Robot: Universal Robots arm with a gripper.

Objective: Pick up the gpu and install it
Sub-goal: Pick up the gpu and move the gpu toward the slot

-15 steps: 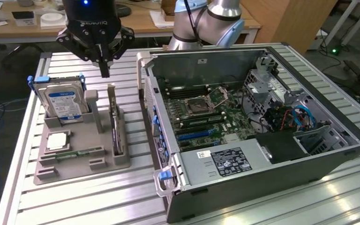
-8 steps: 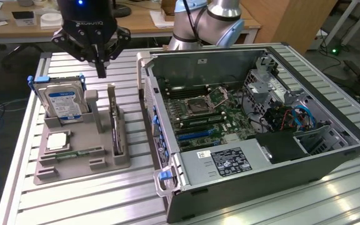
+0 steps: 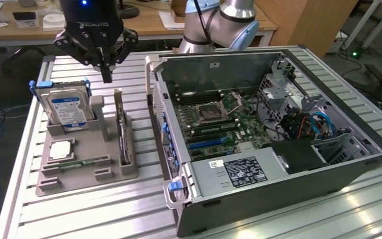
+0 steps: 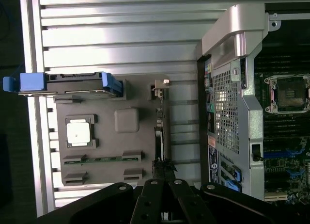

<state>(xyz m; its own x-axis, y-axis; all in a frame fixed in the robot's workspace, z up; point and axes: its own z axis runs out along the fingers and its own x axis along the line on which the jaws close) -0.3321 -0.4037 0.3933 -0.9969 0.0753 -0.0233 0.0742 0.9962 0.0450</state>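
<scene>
The gpu (image 3: 121,130) stands on its edge in a slot of the grey holder (image 3: 105,144), a thin dark card with a silvery bracket at its far end. My gripper (image 3: 107,73) hangs above that far end, shut, with nothing between its fingers. In the wrist view the gpu (image 4: 159,132) shows edge-on straight ahead of the closed gripper (image 4: 162,172), its bracket (image 4: 160,85) farthest away. On the exterior view's right lies the open computer case (image 3: 350,172), its motherboard (image 3: 214,124) and blue slots exposed.
The holder also carries a silver hard drive (image 3: 68,110) with a blue label, a square processor (image 3: 59,149) and a green memory stick (image 3: 85,162). The case wall (image 3: 159,99) rises close beside the holder. All stands on a slatted metal table (image 3: 98,209).
</scene>
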